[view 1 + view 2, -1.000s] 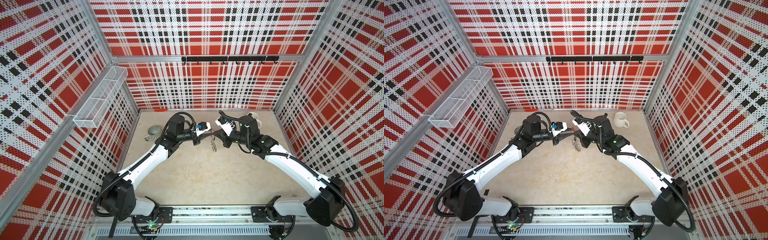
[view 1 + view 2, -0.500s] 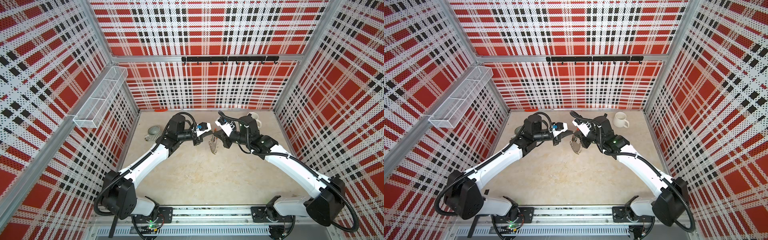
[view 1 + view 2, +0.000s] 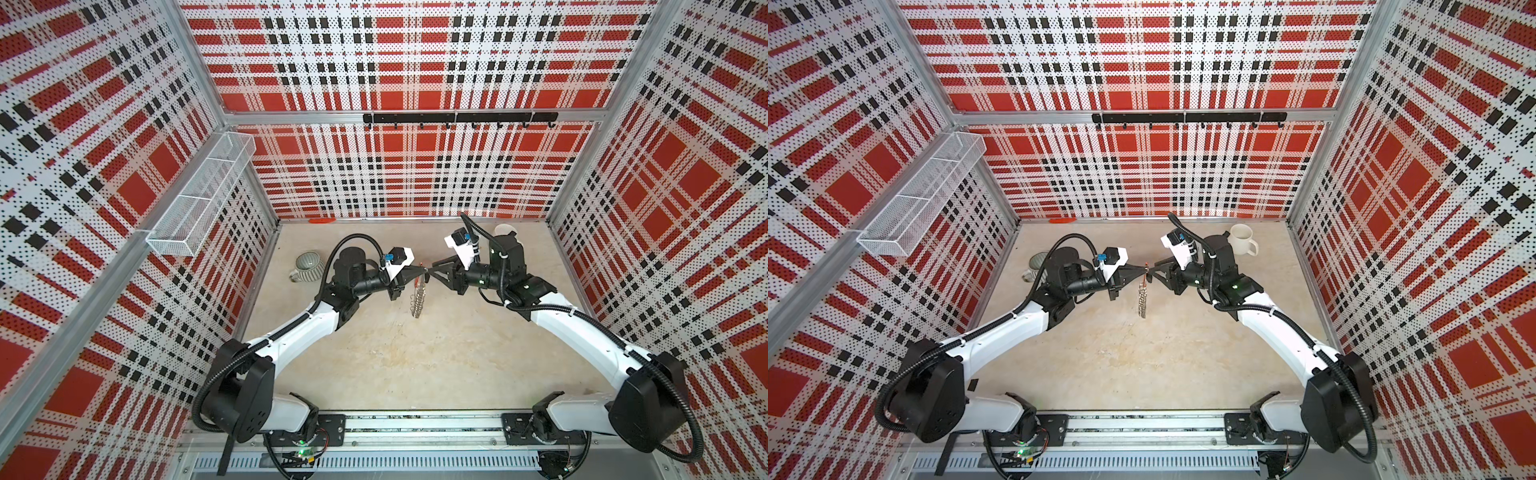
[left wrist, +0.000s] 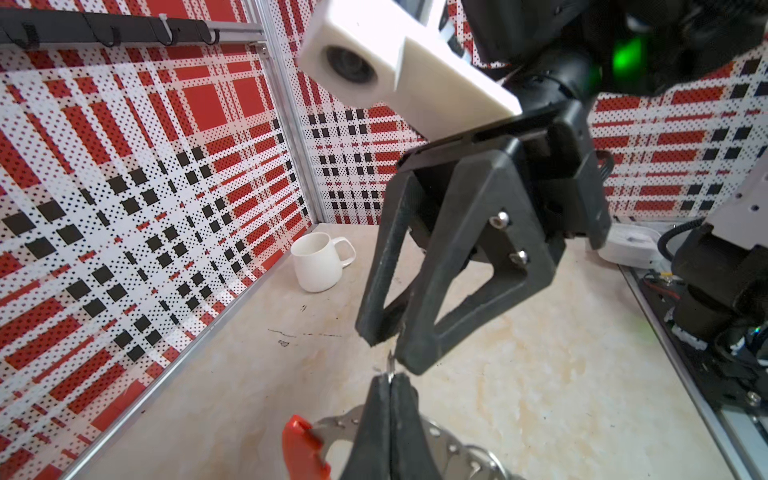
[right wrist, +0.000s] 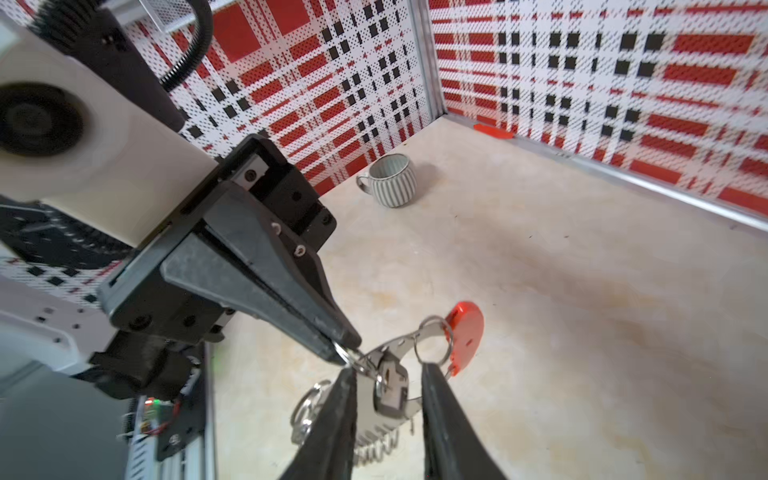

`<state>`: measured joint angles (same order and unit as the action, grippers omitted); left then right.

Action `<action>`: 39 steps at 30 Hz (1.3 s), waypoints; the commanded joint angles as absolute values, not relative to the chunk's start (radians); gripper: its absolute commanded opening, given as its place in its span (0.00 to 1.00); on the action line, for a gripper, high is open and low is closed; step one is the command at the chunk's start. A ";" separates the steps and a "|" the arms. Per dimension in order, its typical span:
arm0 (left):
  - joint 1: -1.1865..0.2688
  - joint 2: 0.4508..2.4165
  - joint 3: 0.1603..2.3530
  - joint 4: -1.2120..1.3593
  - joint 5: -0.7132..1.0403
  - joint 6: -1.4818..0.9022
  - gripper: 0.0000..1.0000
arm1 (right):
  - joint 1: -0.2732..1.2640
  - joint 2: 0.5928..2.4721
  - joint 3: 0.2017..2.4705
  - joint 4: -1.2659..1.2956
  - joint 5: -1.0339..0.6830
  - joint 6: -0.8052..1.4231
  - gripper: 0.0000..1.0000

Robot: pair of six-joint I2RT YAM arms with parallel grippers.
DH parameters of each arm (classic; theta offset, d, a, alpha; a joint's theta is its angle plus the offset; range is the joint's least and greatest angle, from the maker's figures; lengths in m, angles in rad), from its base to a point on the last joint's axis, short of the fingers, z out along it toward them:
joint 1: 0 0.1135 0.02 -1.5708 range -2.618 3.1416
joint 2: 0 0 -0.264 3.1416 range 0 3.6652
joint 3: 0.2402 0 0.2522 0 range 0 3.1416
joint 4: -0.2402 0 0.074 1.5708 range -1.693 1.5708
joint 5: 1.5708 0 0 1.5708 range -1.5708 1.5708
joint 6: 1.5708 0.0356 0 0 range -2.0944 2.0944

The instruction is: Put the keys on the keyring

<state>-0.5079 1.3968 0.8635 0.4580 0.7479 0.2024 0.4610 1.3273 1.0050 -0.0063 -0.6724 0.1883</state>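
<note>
The keyring (image 3: 417,297) (image 3: 1143,299), a thin metal hoop fringed with wire loops, hangs above the table mid-scene. Its red segment (image 5: 465,336) (image 4: 301,449) shows in both wrist views. My left gripper (image 3: 424,272) (image 3: 1144,272) (image 4: 390,376) is shut on a small wire loop at the hoop's top. My right gripper (image 3: 432,274) (image 3: 1152,275) (image 5: 388,370) faces it tip to tip and stands open, its fingers (image 5: 440,415) either side of the hoop. Between them sits a small silver key (image 5: 390,386) with a wire ring through its head. From above it looks like a small black tag just below the gripper tips.
A white mug (image 3: 1241,240) (image 4: 318,262) stands at the back right, a grey ribbed mug (image 3: 309,266) (image 5: 392,180) at the back left. A wire basket (image 3: 203,199) hangs on the left wall and a black hook rail (image 3: 457,118) on the back wall.
My right gripper's jaws have opened and let go of the keyring. The left gripper closed on its loop and now carries the hanging hoop alone.
</note>
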 commanded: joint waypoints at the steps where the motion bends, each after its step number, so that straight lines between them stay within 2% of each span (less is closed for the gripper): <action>1: -0.529 1.390 0.858 0.676 0.733 0.048 0.00 | 0.437 1.305 0.967 0.222 -0.810 0.346 0.31; 5: -0.531 1.406 0.837 0.760 0.740 -0.026 0.00 | 0.426 1.313 0.948 0.267 -0.830 0.379 0.34; 11: -0.538 1.410 0.818 0.814 0.741 -0.051 0.00 | 0.411 1.325 0.931 0.348 -0.858 0.439 0.31; 22: -0.547 1.439 0.785 0.974 0.729 -0.134 0.00 | 0.410 1.300 0.900 0.371 -0.851 0.461 0.05; 27: -0.548 1.449 0.747 1.119 0.719 -0.210 0.00 | 0.410 1.297 0.875 0.416 -0.848 0.501 0.03; 32: -0.547 1.482 0.711 1.325 0.713 -0.320 0.00 | 0.410 1.310 0.820 0.574 -0.882 0.640 0.03; 35: -0.549 1.515 0.711 1.418 0.714 -0.389 0.00 | 0.411 1.329 0.787 0.712 -0.920 0.760 0.05; 39: -0.550 1.562 0.710 1.569 0.708 -0.487 0.00 | 0.411 1.361 0.758 0.885 -0.950 0.924 0.13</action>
